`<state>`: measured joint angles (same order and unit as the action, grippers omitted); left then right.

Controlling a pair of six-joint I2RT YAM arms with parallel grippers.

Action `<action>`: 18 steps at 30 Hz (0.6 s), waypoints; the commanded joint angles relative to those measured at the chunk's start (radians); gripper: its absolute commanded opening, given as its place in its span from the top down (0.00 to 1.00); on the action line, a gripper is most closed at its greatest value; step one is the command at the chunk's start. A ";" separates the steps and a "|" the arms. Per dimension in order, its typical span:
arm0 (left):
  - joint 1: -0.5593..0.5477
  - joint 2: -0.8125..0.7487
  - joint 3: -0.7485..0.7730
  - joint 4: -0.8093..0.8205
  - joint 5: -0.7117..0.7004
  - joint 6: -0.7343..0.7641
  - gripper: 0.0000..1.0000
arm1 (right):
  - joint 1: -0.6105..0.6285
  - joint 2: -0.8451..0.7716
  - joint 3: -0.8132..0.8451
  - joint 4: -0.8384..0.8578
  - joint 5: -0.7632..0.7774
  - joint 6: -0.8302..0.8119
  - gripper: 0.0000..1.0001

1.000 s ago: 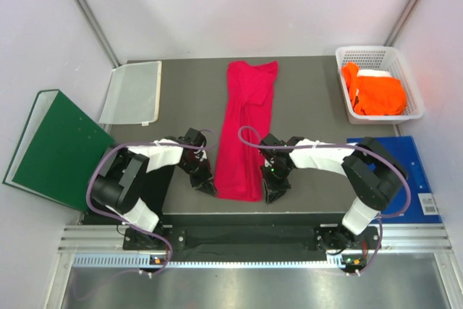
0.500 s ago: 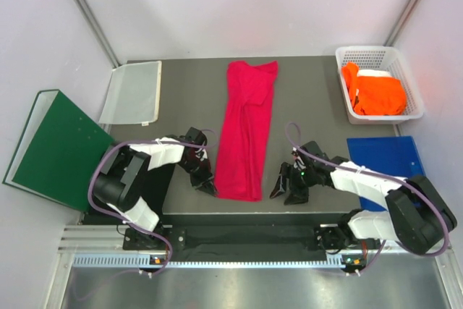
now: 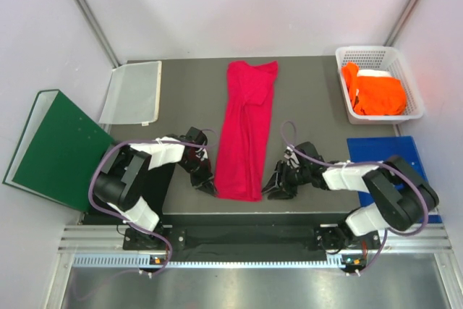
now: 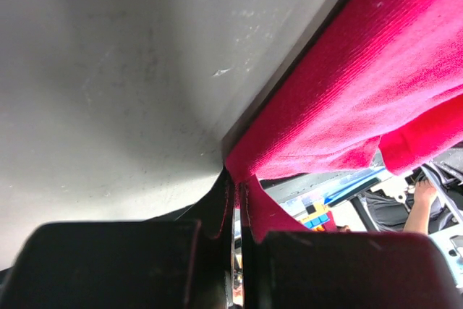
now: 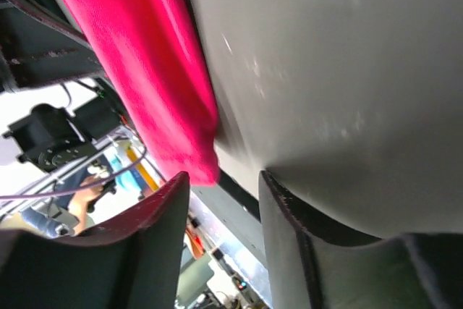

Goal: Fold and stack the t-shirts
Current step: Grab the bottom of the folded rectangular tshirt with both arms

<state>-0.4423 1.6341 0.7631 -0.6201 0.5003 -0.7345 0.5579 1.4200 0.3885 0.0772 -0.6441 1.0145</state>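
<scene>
The crimson-pink t-shirt lies folded into a long strip down the middle of the dark table. My left gripper is shut on its near left corner; in the left wrist view the cloth is pinched between the closed fingers. My right gripper is open just right of the shirt's near right corner, apart from it; the right wrist view shows the cloth beyond the spread fingers. The orange t-shirt sits in the white basket. The black t-shirt is out of view.
A dark green binder lies at the left edge. A clear plastic sleeve lies at the back left. A blue board lies at the right, under the right arm. The table's near edge is just below both grippers.
My right gripper swung out to the right, away from the shirt, then came back left toward its near right corner. The left gripper and the shirt have barely moved.
</scene>
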 commanded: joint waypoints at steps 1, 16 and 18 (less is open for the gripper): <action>0.004 0.023 -0.035 0.020 -0.235 0.033 1.00 | 0.008 0.091 0.055 0.107 0.023 0.007 0.58; 0.004 0.020 -0.016 0.016 -0.238 0.012 1.00 | 0.039 0.166 0.095 0.098 -0.048 -0.013 0.98; 0.004 0.007 -0.013 0.003 -0.247 0.014 1.00 | 0.037 0.125 0.107 0.020 -0.032 -0.048 1.00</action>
<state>-0.4423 1.6341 0.7631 -0.6209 0.4988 -0.7437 0.5854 1.5906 0.4549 0.1715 -0.6800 1.0164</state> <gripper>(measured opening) 0.032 0.015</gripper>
